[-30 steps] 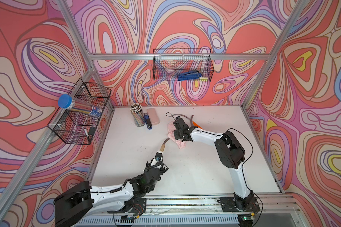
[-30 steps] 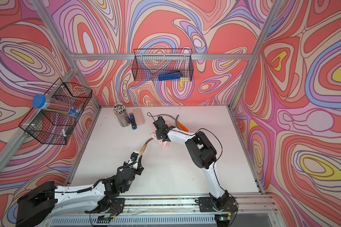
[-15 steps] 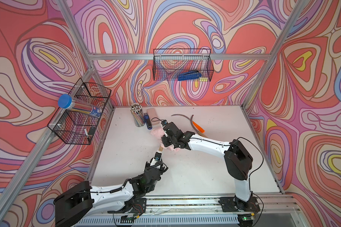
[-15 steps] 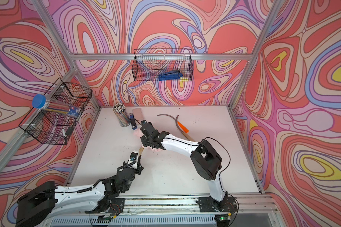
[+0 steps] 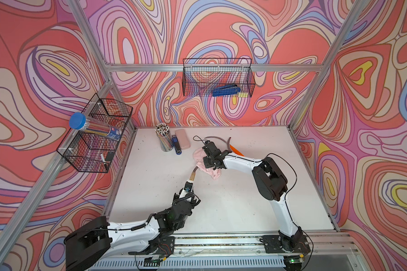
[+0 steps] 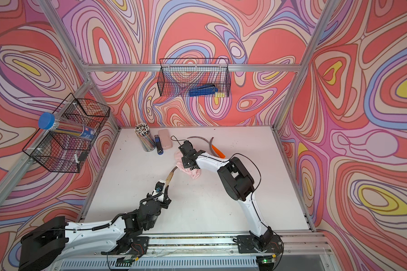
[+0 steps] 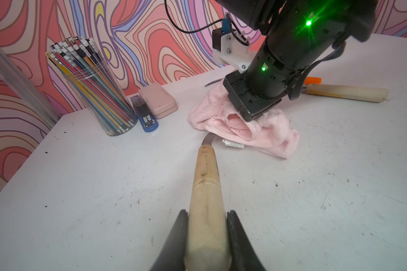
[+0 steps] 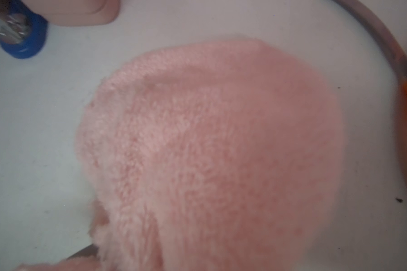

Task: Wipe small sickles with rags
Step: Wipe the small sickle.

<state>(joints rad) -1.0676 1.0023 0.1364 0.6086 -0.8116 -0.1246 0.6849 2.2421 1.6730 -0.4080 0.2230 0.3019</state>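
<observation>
The left claw is clamped narrow on the butt of a wooden-handled sickle, which runs low over the desk towards 1 o'clock, taking the back wall as 12. Its blade disappears under the near edge of the rag, a little towards 11 o'clock from the middle of the desk. The right claw is pressed down into the bunched cloth. Its tips are buried, but it looks closed on a fold of the rag. Beyond it, towards 12 to 1 o'clock, lie a second wooden-handled sickle and the orange-handled sickle, neither of them touched. At 10 to 11 o'clock stand the pencil cup, the stapler and the pink case. The wipe of this first blade looks to be in progress, and the main risk is the edge. A stroke dragged against the curve could snag the fluffy pile, pulling the rag out of the pinch or twisting the handle round in the left grip. That grip sits at the very end of a smooth round handle, so sideways force from the cloth has plenty of leverage. Hard downward pressure could also pin the blade against the desk rather than rub it. A wide sweep towards 10 o'clock might knock over the pencil cup, and one towards 1 o'clock could shove the waiting sickles.
</observation>
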